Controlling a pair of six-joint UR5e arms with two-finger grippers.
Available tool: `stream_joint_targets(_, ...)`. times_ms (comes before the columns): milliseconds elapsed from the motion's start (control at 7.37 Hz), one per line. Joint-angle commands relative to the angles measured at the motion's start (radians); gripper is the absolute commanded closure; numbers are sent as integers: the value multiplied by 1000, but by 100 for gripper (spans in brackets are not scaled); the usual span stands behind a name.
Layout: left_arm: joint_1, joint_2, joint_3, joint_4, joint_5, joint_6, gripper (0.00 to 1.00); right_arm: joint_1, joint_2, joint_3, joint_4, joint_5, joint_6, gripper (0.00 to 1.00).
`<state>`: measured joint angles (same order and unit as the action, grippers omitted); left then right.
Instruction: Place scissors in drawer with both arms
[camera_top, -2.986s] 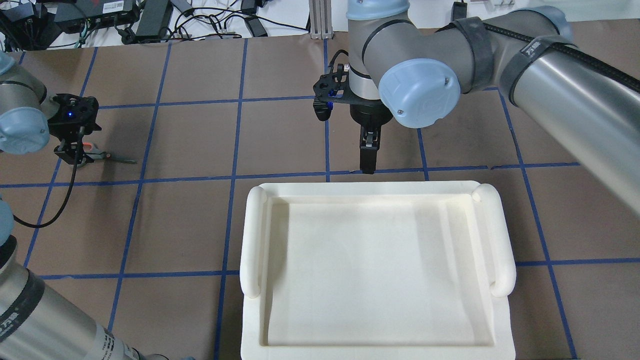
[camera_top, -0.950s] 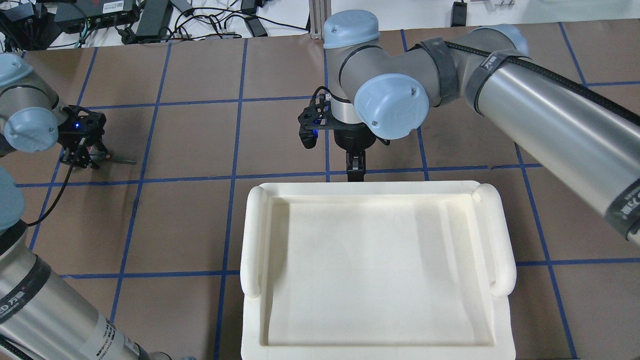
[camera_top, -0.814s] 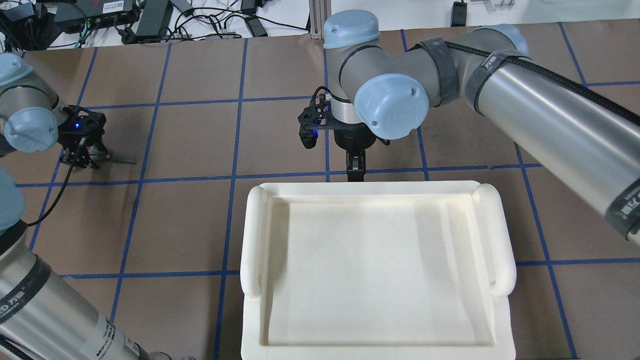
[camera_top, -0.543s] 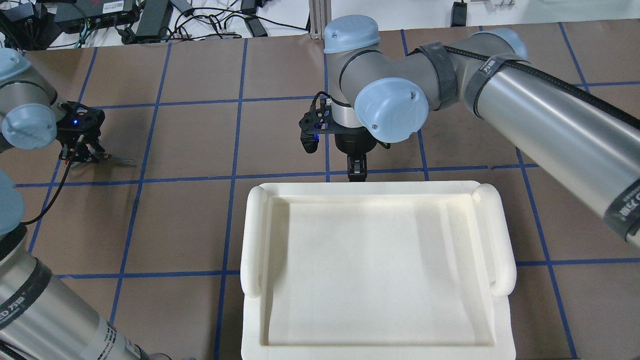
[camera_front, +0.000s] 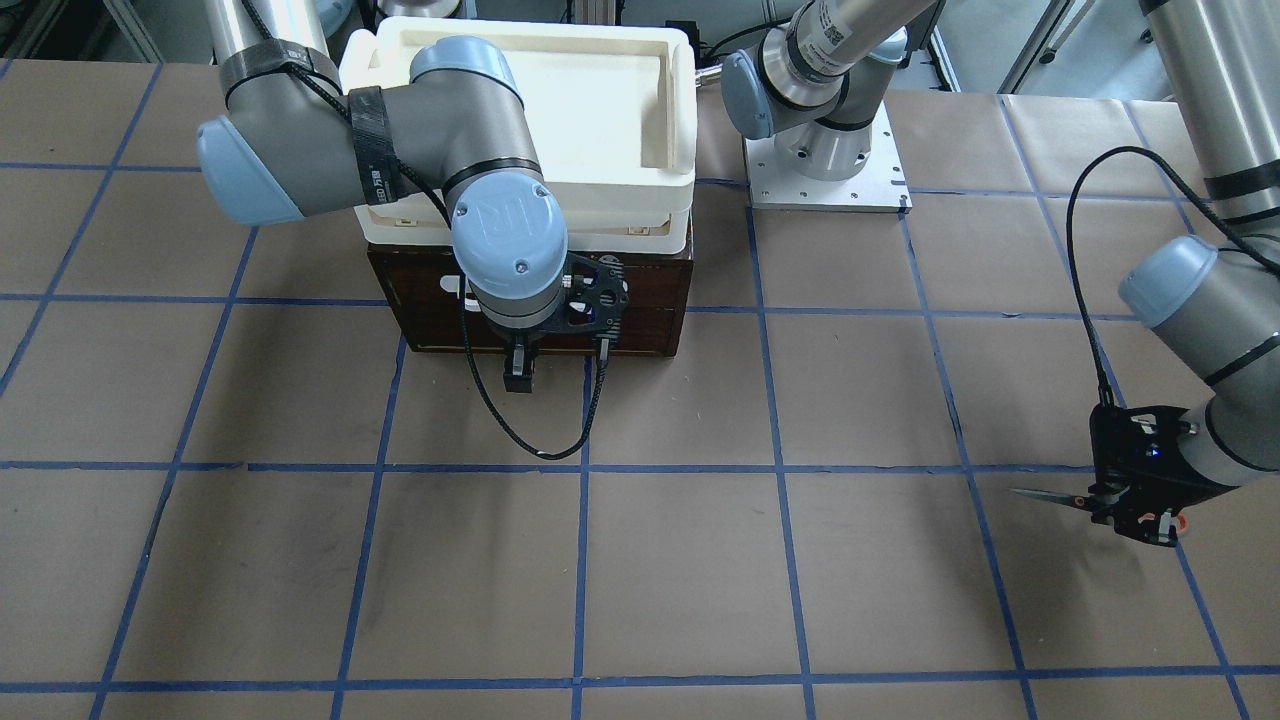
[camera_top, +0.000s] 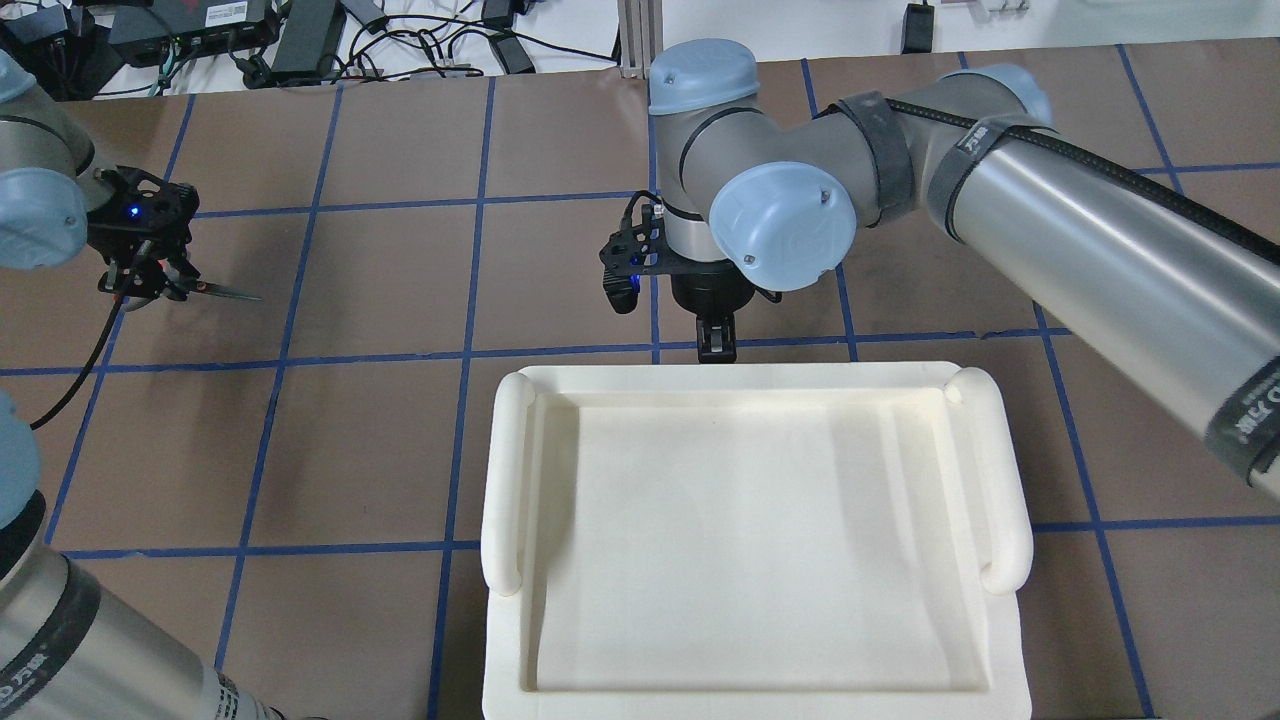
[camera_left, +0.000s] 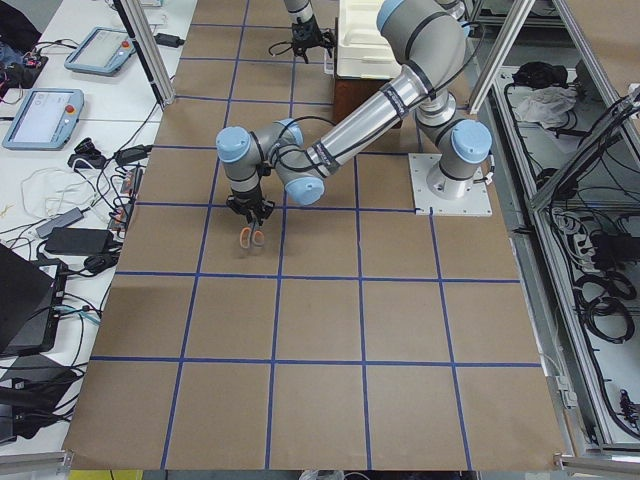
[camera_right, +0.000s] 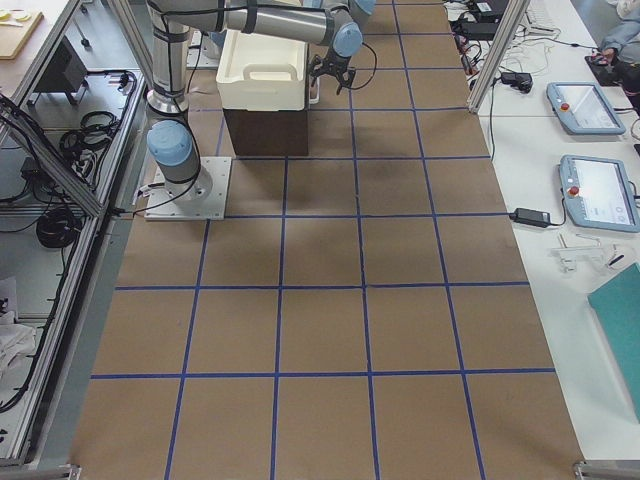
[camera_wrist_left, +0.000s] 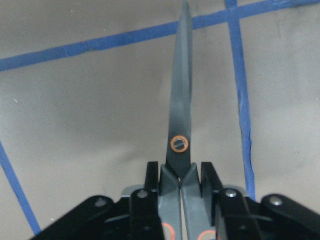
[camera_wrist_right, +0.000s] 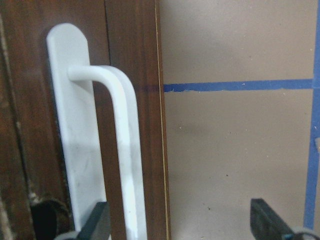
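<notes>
Left gripper (camera_wrist_left: 181, 174) is found clamped on the grey handles of the scissors (camera_wrist_left: 180, 110), with the blades together and pointing away from the wrist. Set against the overhead frames from three seconds to half a second back, the scissors appear to have been taken up off the table (camera_top: 350, 450) at its left side, far from the robot. The blade tip is now seen higher and slanted, where it earlier lay level. Right gripper (camera_wrist_right: 180, 222) has been lowered in that time to the front of the drawer (camera_front: 650, 300), below the tray (camera_top: 505, 480), and is held with jaws apart. The white handle (camera_wrist_right: 125, 150) is seen between them, close to one finger (camera_wrist_right: 97, 222), and has not yet been squeezed. The drawer is judged to be shut, well apart from the scissors. The pick-up is thus counted as done. The handle has yet to be gripped and pulled before the scissors can be carried across and set inside.
</notes>
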<state>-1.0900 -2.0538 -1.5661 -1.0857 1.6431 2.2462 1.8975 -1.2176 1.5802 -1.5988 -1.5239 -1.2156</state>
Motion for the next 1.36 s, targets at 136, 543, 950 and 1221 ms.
stream_joint_targets(136,-42,82,53,-141,6,-22,100,0,4,9,-4,1,-13,0)
stream_joint_targets(543,-39,73,46,-161,3,-22,100,0,7,6,-20,1,-33,0)
stream_joint_targets(950,-37,72,46,-160,6,-22,100,0,7,0,-41,2,-42,0)
stream_joint_targets(1221,-37,73,46,-160,7,-22,100,0,9,-3,-52,2,-65,0)
